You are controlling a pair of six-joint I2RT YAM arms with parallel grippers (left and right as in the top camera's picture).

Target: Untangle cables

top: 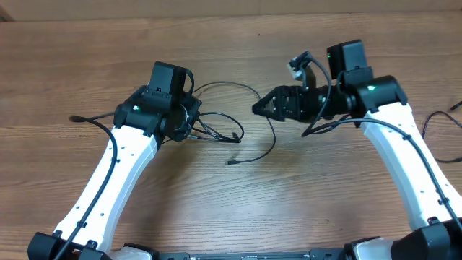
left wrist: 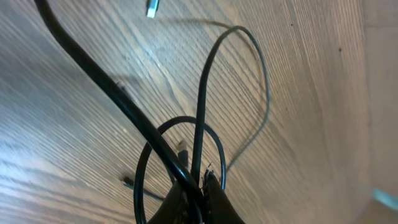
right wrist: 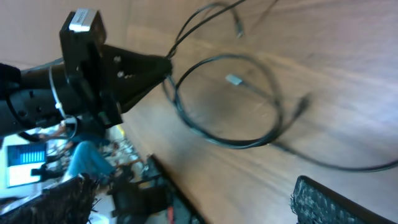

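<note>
Left gripper: closed to a point on the cables, pinching them where several strands cross, at the bottom centre of the left wrist view.
Right gripper: jaws spread wide and holding nothing. It points left in the upper middle of the overhead view, with its tip just beside one cable arc; whether they touch cannot be told.
Cables: in the centre of the overhead view, between the two grippers. Their loops fan rightward from the left gripper over the table, and one loose plug lies at lower centre.
Hidden: from overhead, the left gripper's fingers sit under its own wrist housing, so the grip is unseen there.
Cut off: in the right wrist view both of the right gripper's own pads show, clipped at the bottom left and bottom right edges. The left wrist view clips its fingers at the bottom.
Hard to make out: the number of separate cables. The right wrist view is blurred.
Surface: the table is light brown wood with a plain grain.
Room: at the lower left of the right wrist view, past the table edge, there is blurred clutter and a blue lit screen.
</note>
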